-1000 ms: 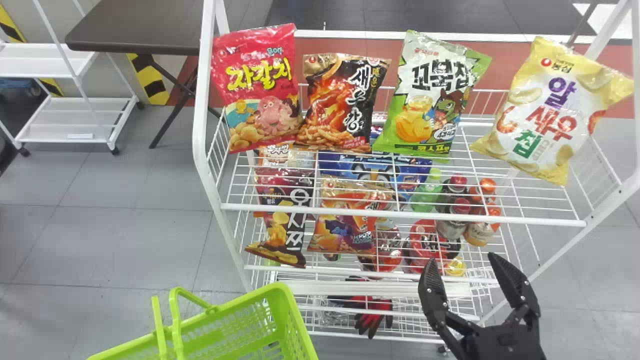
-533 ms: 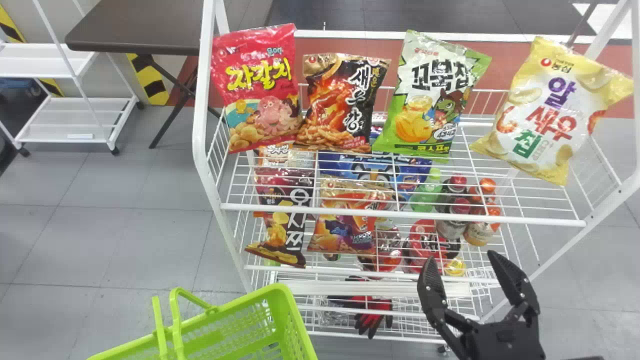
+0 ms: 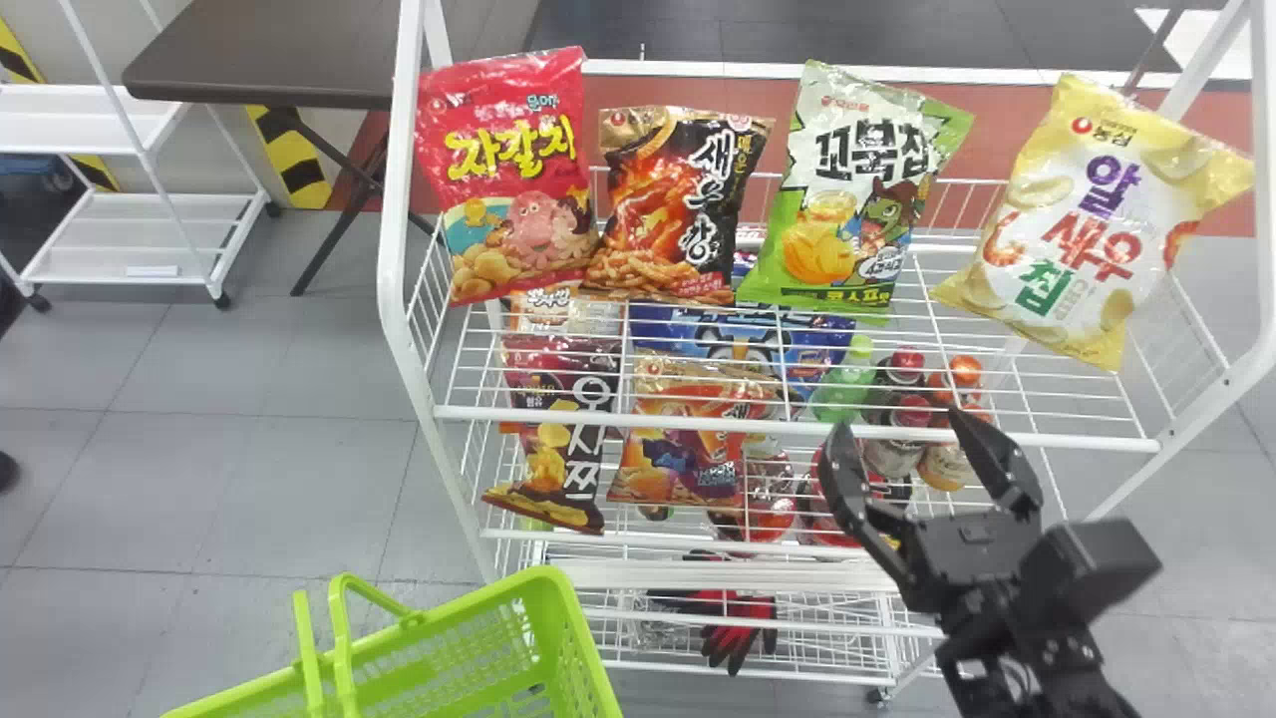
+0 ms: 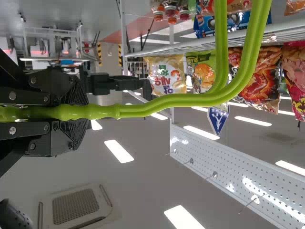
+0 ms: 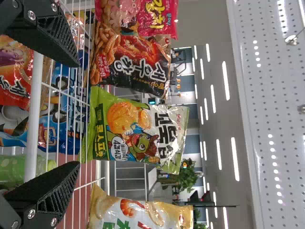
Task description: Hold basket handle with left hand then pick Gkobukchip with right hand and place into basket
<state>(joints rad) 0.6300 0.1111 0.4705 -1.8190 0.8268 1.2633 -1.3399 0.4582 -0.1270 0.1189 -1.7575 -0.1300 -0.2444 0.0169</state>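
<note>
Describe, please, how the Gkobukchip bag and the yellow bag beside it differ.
Look: the Gkobukchip bag is green and white with a cartoon turtle, while the yellow bag has yellow ends and a white middle.
Pose: in the head view the yellow bag tilts more sharply to the right than the Gkobukchip bag.
Both are on the top wire shelf of the white rack.

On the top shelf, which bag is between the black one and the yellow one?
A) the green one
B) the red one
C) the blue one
A: the green bag stands with the black bag on one side and the yellow bag on the other.
</note>
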